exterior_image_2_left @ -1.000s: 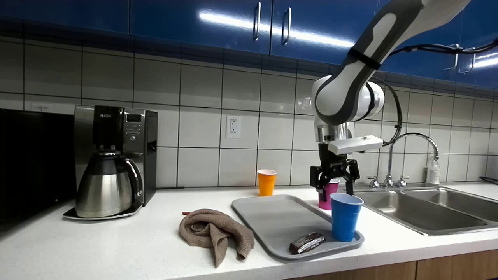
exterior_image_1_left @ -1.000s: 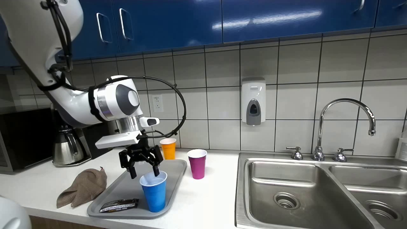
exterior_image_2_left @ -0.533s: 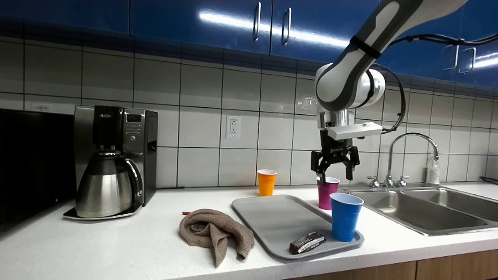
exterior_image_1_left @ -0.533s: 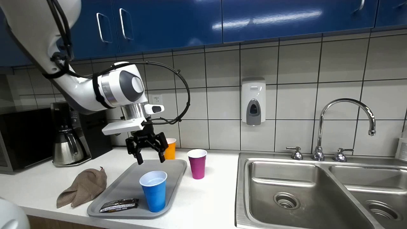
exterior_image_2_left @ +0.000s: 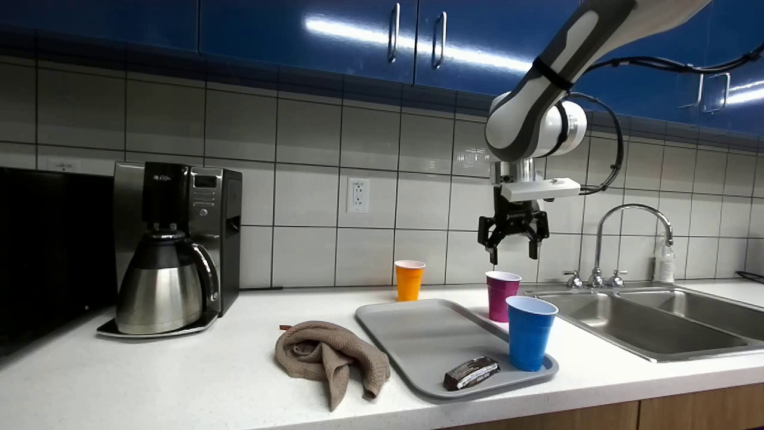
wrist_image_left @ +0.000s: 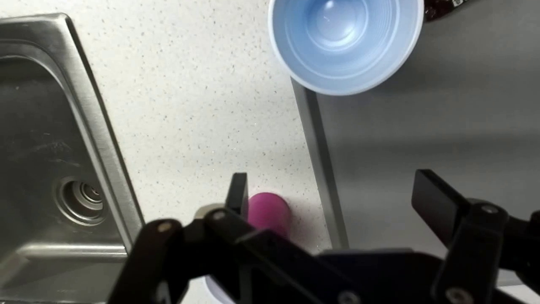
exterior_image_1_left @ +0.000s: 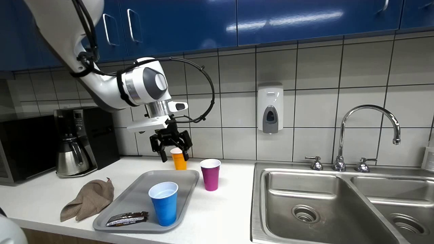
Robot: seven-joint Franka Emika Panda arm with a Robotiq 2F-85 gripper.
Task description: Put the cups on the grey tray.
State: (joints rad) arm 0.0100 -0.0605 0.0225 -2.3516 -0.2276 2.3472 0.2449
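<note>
The blue cup (exterior_image_1_left: 165, 208) stands upright on the front right of the grey tray (exterior_image_2_left: 418, 328); it also shows at the top of the wrist view (wrist_image_left: 337, 50). The magenta cup (exterior_image_1_left: 211, 178) stands upright on the counter beside the tray; in the wrist view (wrist_image_left: 268, 211) it is partly hidden by a finger. The orange cup (exterior_image_2_left: 409, 282) stands on the counter behind the tray and is out of the wrist view. My gripper (exterior_image_2_left: 513, 257) is open and empty, above the cups and the back part of the tray, touching nothing. In the wrist view its fingers (wrist_image_left: 333, 190) are wide apart.
A dark wrapped bar (exterior_image_2_left: 471, 373) lies on the tray's front. A brown cloth (exterior_image_2_left: 334, 352) lies beside the tray. A coffee maker (exterior_image_2_left: 173, 257) stands farther along the counter. A steel sink (exterior_image_1_left: 305, 193) with a faucet (exterior_image_1_left: 342, 135) is on the opposite side. Blue cabinets (exterior_image_1_left: 183, 27) hang above.
My open gripper has risen from just above the blue cup and moved back, away from it. The blue cup stays standing on the tray. The other cups have not moved.
</note>
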